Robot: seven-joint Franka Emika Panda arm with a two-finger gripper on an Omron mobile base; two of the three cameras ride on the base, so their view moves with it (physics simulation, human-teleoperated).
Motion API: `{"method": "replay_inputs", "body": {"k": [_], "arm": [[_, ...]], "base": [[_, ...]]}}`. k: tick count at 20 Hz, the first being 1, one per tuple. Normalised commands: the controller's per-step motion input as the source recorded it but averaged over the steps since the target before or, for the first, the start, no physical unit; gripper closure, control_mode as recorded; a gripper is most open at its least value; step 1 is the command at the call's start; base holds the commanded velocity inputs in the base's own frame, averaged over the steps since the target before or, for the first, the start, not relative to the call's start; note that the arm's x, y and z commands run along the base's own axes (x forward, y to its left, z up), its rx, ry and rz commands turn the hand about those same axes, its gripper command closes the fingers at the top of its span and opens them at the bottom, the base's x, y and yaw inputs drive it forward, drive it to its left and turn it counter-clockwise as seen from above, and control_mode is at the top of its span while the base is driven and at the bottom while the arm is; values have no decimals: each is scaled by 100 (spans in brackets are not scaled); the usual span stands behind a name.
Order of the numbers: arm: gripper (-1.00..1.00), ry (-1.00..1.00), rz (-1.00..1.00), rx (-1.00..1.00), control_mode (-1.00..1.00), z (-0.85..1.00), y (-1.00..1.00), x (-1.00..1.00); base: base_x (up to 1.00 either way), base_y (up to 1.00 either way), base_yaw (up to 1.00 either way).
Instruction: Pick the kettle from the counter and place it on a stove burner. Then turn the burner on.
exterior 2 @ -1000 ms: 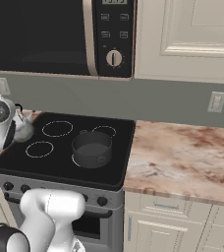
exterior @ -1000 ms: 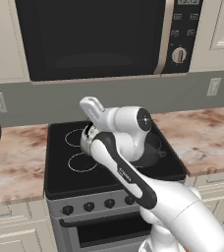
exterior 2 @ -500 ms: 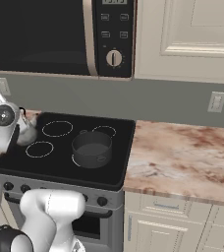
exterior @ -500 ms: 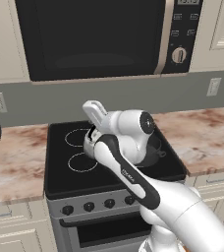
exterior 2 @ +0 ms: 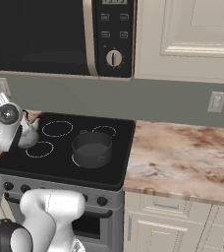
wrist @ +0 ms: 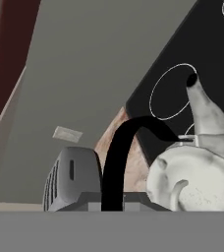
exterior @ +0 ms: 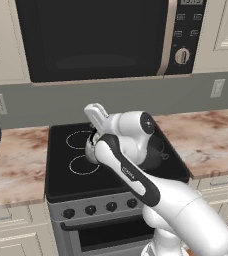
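Carried rightward over the black glass cooktop (exterior 2: 65, 147) — squat metal kettle (wrist: 202, 177).

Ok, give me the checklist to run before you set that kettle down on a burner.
1. Kettle held: ok, its black handle arches straight into the gripper.
2. Front-left burner free: ok, bare ring.
3. Pot out of the way: ok, it sits to the right, apart from the kettle.
4. Kettle centred over the ring: cannot tell.
5. Knobs reachable: ok; which one drives that ring, cannot tell.
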Motion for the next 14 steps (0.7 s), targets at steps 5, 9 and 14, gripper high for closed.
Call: {"method": "replay_inputs", "body": {"k": [5, 9, 14], "arm": [[100, 0, 0, 4, -100, -13, 0, 19], [100, 0, 0, 5, -100, -13, 0, 22], [100, 0, 0, 6, -100, -18, 0, 20]], "base": [[0, 0, 0], [0, 0, 0], [0, 0, 0]]}}
